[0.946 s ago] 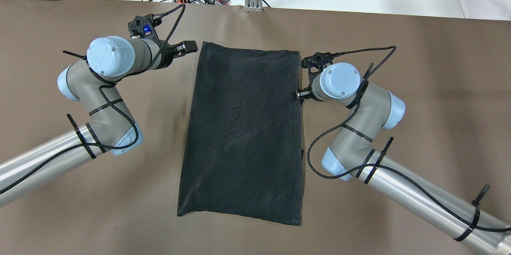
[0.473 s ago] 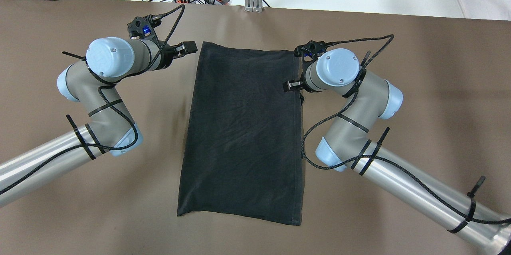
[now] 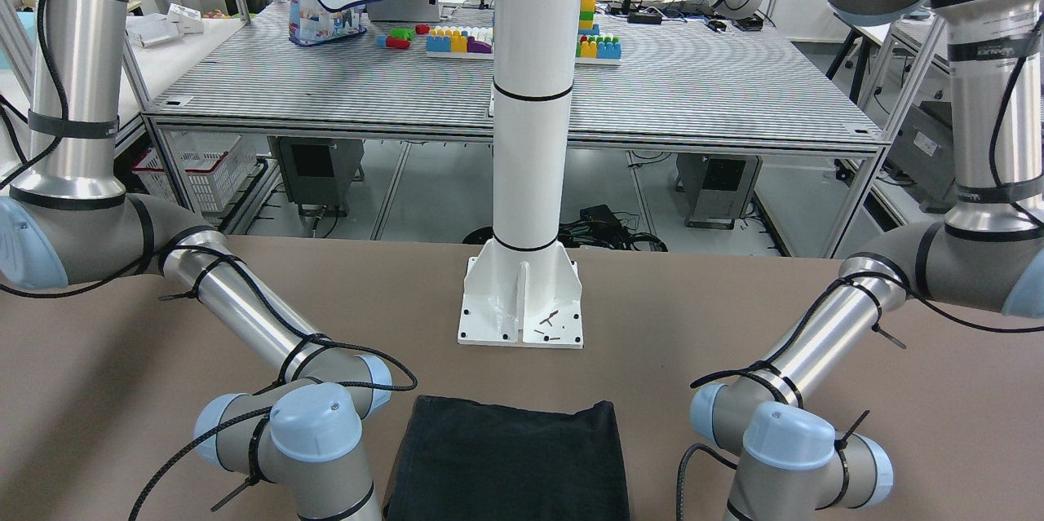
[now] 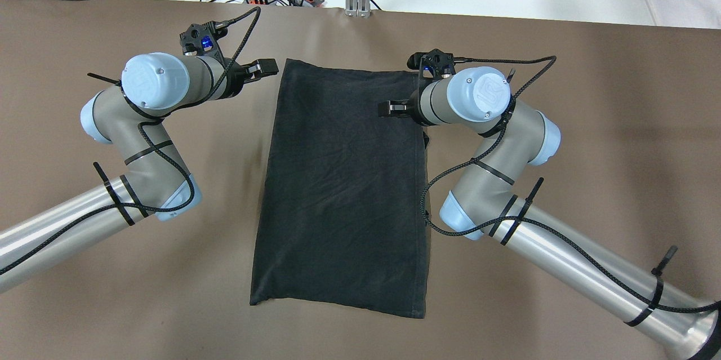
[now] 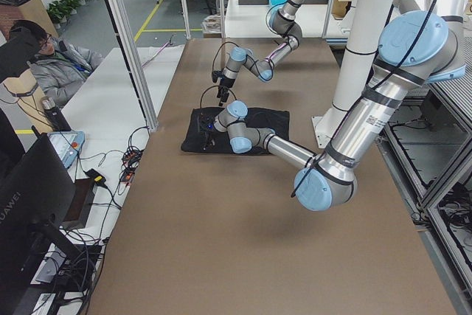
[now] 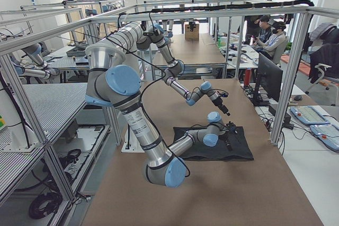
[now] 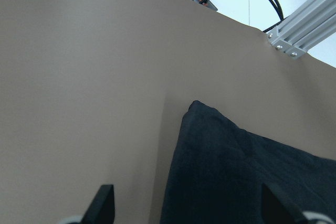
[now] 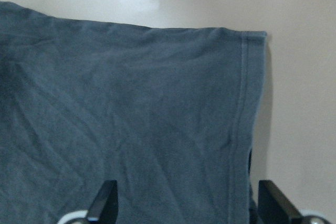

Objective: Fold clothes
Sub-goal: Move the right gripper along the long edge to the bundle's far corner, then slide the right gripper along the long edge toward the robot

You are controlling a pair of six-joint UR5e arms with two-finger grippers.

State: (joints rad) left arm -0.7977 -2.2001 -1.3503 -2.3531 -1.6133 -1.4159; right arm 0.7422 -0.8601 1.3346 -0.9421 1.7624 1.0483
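Brown counter (image 4: 563,123) is carrying the black clothes (image 4: 343,180) flat at its middle, while the left tool (image 4: 266,67) and right tool (image 4: 390,107) are hovering wide open and empty by the far corners, likely needing matched, level corner pinches.

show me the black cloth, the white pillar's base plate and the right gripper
black cloth (image 4: 343,191), overhead view, fabric's middle
base plate (image 3: 489,319), front-facing view, left flange
right gripper (image 8: 190,203), right wrist view, between fingertips

On brown table (image 4: 591,123): black cloth (image 4: 343,191) spread flat across the middle; white pillar base (image 3: 522,305) by robot's edge, apart from cloth.
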